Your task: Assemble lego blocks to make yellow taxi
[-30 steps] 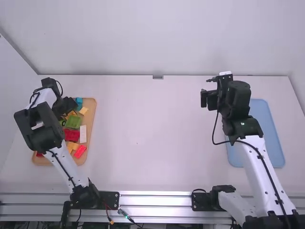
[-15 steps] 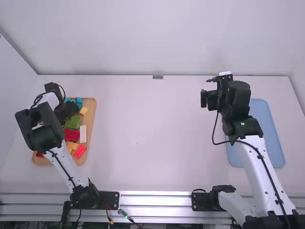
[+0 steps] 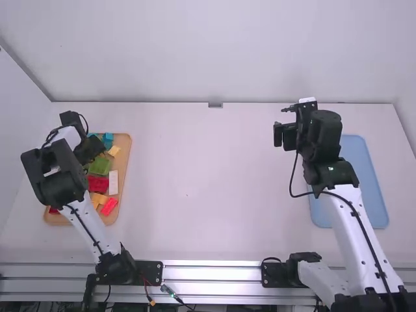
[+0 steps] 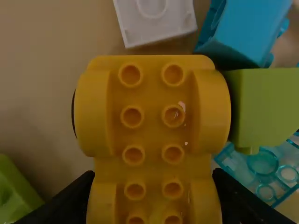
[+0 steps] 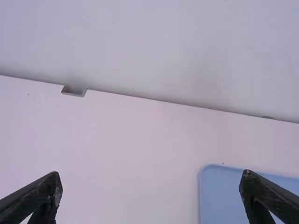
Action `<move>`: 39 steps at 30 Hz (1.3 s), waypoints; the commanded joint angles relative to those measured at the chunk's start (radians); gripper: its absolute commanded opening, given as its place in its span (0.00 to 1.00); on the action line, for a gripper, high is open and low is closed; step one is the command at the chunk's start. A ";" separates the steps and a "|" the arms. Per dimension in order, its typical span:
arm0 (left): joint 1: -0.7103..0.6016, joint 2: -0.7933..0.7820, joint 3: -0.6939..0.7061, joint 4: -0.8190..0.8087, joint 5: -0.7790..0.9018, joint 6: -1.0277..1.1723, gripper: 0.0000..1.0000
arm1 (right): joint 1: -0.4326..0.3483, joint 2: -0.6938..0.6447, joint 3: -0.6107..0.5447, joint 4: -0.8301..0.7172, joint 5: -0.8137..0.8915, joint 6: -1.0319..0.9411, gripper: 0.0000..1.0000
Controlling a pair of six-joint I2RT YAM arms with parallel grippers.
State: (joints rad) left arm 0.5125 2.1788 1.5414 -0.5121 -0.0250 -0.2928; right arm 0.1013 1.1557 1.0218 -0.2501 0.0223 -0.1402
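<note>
I had the yellow block (image 4: 152, 112) clamped in my left gripper (image 3: 90, 149), hollow round studs showing, over the tan tray (image 3: 125, 162). White block (image 4: 156, 18), blue block (image 4: 252, 32) and green block (image 4: 268, 107) lay around that gripper; couldn't tell if the green touched the yellow. My right gripper (image 3: 284, 134), well apart, had fingers spread; blue tray (image 3: 374, 182) sat right of it, partly nearer the bases. White table (image 3: 201, 182) stretched between grippers, pale wall (image 3: 208, 52) beyond both, metal rails (image 3: 211, 273) nearer the bases than either.
</note>
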 commanded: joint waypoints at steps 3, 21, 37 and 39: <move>-0.002 0.004 -0.007 -0.012 0.009 0.013 0.55 | 0.004 0.008 0.037 0.002 0.002 0.002 0.99; -0.049 -0.320 0.030 -0.113 0.010 -0.024 0.31 | 0.005 0.008 0.037 0.002 0.002 0.002 0.99; -0.661 -0.503 -0.005 -0.432 0.160 0.800 0.22 | 0.004 0.005 0.038 -0.011 0.003 0.010 0.99; -0.779 -0.503 -0.057 -0.390 0.167 0.924 0.18 | 0.004 -0.004 0.038 -0.027 0.008 0.009 0.99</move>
State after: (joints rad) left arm -0.2058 1.6920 1.5284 -0.8970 0.1242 0.4191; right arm 0.1009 1.1553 1.0218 -0.2729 0.0254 -0.1360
